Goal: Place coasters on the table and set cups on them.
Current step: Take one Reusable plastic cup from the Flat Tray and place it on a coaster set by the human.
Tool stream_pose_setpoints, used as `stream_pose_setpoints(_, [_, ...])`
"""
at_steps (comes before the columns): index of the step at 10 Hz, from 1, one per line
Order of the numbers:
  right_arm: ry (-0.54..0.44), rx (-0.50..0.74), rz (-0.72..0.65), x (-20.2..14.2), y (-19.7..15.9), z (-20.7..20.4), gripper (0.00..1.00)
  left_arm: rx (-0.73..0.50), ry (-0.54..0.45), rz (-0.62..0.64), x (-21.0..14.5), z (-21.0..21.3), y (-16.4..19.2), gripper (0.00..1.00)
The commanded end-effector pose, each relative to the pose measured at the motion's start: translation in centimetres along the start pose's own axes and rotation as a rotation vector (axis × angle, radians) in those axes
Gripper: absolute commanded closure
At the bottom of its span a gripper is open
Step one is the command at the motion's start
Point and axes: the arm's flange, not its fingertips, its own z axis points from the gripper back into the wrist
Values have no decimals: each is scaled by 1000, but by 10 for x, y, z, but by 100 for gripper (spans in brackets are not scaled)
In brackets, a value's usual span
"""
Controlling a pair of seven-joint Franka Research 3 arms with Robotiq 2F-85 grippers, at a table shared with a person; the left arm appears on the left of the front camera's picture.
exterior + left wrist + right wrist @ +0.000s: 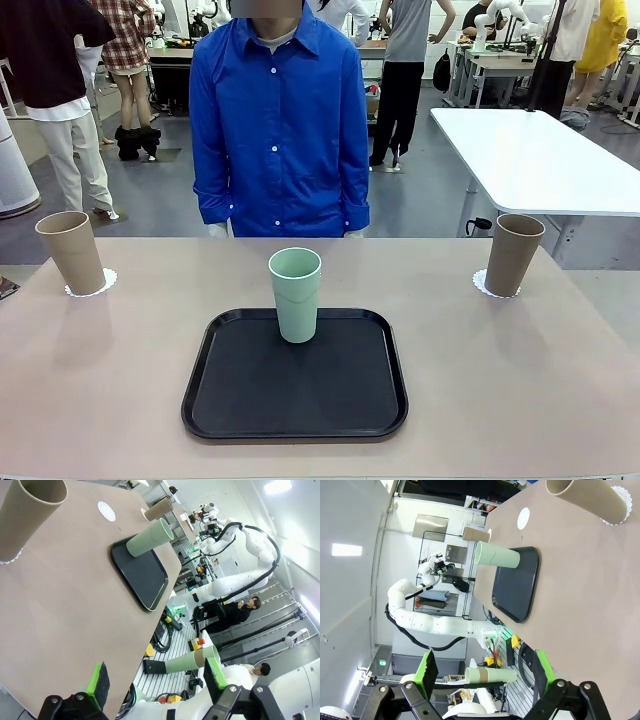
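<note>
Two sets of jaws are in view, and both stand wide apart with nothing between them. The left jaws show their green left pads [97,680] over the near edge of the table [100,400], well short of the tray [295,410]. The right jaws show their green right pads [427,667] off the same near edge, also well apart from the tray. Neither set touches any object.

Landmark: the black rounded-square tray lies flat at the middle of the table, close to the near edge.

1. The mint cup [295,295] stands upright on the tray, centred at its far edge. It has no coaster under it.
2. The left tan cup [72,252] stands upright well to the left of the tray and farther back. It rests on the left coaster [100,283], whose lacy rim shows around its base.
3. The right tan cup [513,255] stands upright well to the right of the tray and farther back. It rests on the right coaster [482,285].
4. The third coaster [523,517] lies flat and bare on the table just beyond the tray's far edge, carrying no cup.

A person in a blue shirt [278,130] stands beyond the tray at the far side of the table.
</note>
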Motion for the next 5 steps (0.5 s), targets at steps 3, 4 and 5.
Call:
stream_pose_setpoints(3, [4, -2, 3, 0, 2, 0, 0, 4, -1, 2, 0, 1, -2, 0])
stream_pose_setpoints(4, [4, -2, 3, 0, 2, 0, 0, 4, -1, 2, 0, 1, -2, 0])
stream_pose_setpoints(5, [4, -2, 3, 0, 2, 0, 0, 4, -1, 2, 0, 1, -2, 0])
